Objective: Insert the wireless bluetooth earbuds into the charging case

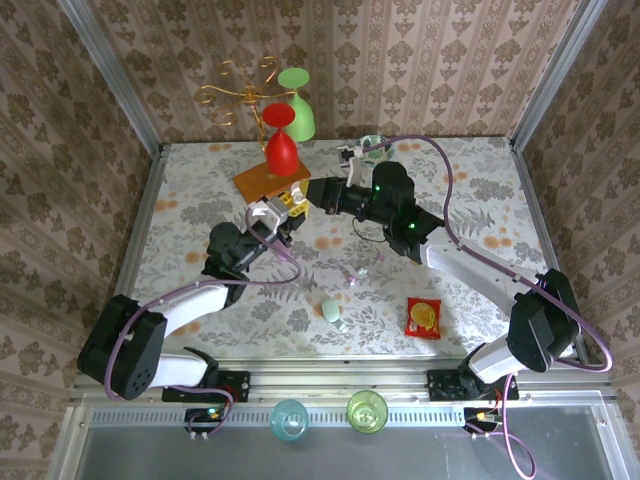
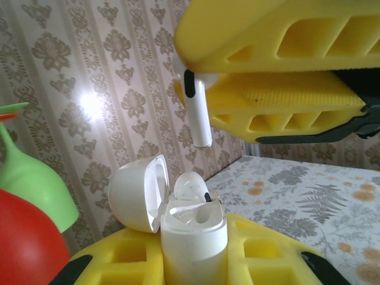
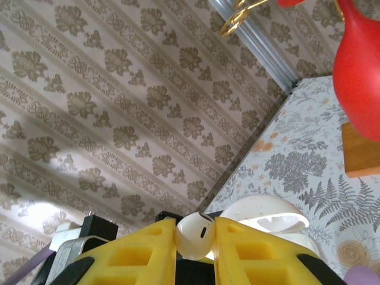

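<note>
– Right pincer [image 2: 185,74] is pinched nearly closed on the round head of a small white glossy plastic earbud [image 2: 200,116]. Its stem hangs free at 12 o'clock above the white pebble-shaped plastic charging case [image 2: 190,228].
– And the left pincer [image 2: 193,261]?
– Clamped tight on the case body, with the lid flipped open toward 9 o'clock. Seen from above, the pair meets toward 10 o'clock of the flowered bench [image 1: 200,190].
– How will the bud handle?
– Light, hard and slick, I'd judge. A rounded head could squirt out from between the pads. Grip the head and leave the stem bare for its socket.
– Count?
– Two white buds: the held one, and a second white earbud [image 2: 191,187] seated in the case. One white case. Loose on the bench are one mint-green pebble case [image 1: 330,310] at 6 o'clock, lilac bits [image 1: 355,275] too small to count, and one red snack packet [image 1: 423,317] at 5 o'clock.
</note>
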